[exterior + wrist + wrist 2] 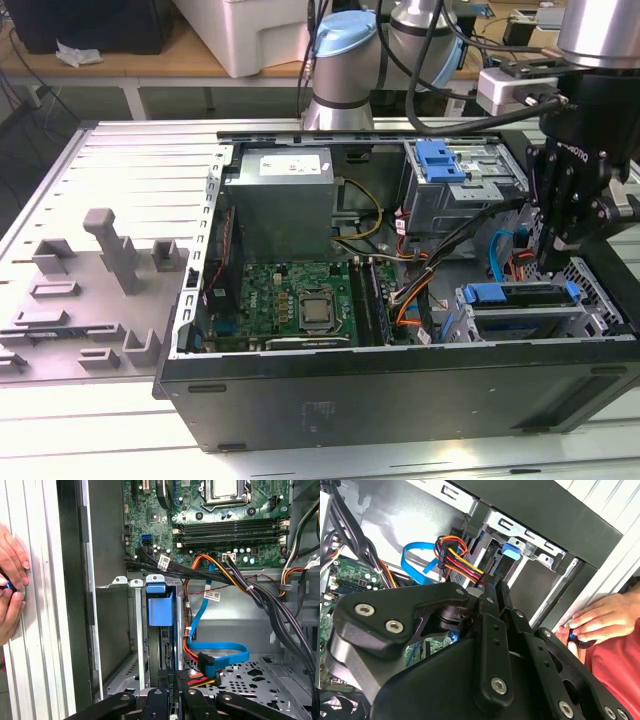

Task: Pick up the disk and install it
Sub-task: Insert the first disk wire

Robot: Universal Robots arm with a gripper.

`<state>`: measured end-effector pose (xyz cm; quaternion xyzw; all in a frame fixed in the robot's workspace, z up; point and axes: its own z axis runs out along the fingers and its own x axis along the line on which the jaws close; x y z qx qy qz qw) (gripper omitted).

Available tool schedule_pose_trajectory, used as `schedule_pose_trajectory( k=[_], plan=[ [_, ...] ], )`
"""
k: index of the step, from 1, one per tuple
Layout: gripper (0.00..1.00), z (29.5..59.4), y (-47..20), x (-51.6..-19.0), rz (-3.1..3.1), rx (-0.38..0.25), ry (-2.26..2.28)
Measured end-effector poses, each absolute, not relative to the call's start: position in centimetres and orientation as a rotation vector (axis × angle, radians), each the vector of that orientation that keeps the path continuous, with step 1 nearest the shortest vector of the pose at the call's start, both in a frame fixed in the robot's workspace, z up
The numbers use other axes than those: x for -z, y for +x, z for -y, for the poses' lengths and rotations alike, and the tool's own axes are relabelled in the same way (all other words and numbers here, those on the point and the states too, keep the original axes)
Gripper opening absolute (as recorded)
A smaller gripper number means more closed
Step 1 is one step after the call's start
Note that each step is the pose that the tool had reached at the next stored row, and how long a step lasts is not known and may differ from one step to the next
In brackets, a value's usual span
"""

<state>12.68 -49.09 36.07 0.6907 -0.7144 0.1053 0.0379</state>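
The disk (515, 293), marked by its blue plastic frame, lies in the drive cage at the near corner of the open computer case (400, 390), on the exterior view's right. My black gripper (553, 262) hangs just over the end of the disk nearest the case's right wall. The fingers look shut on a red-and-yellow cable plug. In the first wrist view the disk's blue frame (160, 607) stands in the bay ahead of the gripper (172, 687). The second wrist view shows the gripper (494, 582) holding the red-and-yellow cable plug (457, 560), with the disk's blue frame (511, 549) beyond.
A person's hand (10, 580) rests on the ribbed table beside the case, also in the second wrist view (600, 620). Blue and orange cables (220, 655) lie next to the bay. Motherboard (290, 300), grey power supply (280, 200) and an upper cage with a blue latch (440, 160) fill the case.
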Motion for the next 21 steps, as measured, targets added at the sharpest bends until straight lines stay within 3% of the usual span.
schedule_pose_trajectory(
  k=[21],
  plan=[
    [0.17,49.4,12.78,-35.4,2.192,-0.323,2.119]
  ],
)
